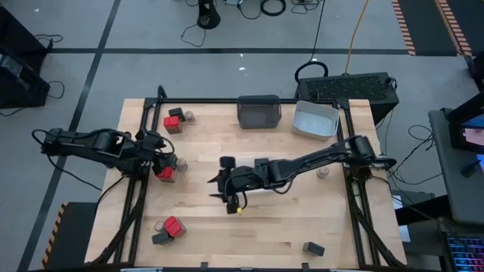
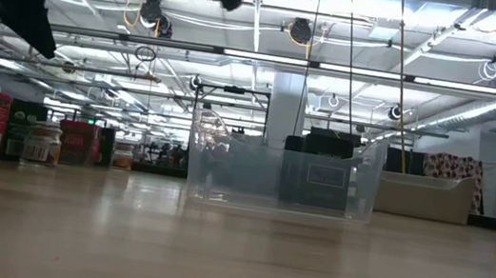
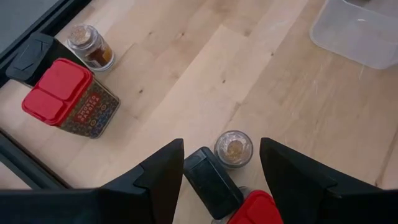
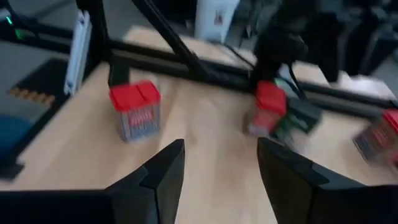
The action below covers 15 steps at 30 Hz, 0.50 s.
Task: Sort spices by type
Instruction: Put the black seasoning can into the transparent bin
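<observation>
My left gripper (image 1: 163,161) (image 3: 221,152) hangs open at the table's left side. It is above a black box (image 3: 211,183), a tan-lidded jar (image 3: 234,148) and a red-topped box (image 1: 167,174), and touches none of them. My right gripper (image 1: 226,189) (image 4: 221,152) is open over the table's middle with nothing between its fingers. Another red-topped box (image 1: 173,122), a black box (image 1: 176,112) and a jar (image 1: 190,116) stand at the far left. A red-topped box (image 1: 174,226) and a dark box (image 1: 159,238) stand at the near left.
A dark grey bin (image 1: 259,111) and a light grey bin (image 1: 314,119) stand at the far edge. A clear bin (image 2: 282,174) (image 3: 364,31) stands near the middle. A lone jar (image 1: 323,174) is at the right and a dark box (image 1: 313,248) near the front right. A black frame (image 1: 227,101) rims the table.
</observation>
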Tool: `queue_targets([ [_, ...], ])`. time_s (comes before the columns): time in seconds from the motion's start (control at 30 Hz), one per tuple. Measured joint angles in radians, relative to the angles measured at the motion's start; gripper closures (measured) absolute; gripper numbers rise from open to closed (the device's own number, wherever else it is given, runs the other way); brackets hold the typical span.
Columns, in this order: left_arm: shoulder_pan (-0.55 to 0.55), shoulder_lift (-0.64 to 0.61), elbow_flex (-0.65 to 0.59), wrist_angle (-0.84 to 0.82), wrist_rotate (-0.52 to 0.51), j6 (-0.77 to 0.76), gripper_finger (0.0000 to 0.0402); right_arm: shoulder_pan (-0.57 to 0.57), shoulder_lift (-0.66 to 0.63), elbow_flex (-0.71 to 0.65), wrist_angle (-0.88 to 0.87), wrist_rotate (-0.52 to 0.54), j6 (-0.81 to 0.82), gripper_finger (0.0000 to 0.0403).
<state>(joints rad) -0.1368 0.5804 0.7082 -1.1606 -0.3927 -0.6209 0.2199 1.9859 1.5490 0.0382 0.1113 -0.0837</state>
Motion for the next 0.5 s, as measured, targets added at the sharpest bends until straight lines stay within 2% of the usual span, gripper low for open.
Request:
queue_targets([
  [0.27, 0.000, 0.000, 0.000, 0.000, 0.000, 0.000, 0.0185, 0.021, 0.100, 0.000, 0.207, -0.013, 0.044, 0.0220],
  [0.5, 0.000, 0.000, 0.000, 0.000, 0.000, 0.000, 0.0185, 0.051, 0.129, 0.001, 0.303, -0.012, 0.049, 0.0220],
])
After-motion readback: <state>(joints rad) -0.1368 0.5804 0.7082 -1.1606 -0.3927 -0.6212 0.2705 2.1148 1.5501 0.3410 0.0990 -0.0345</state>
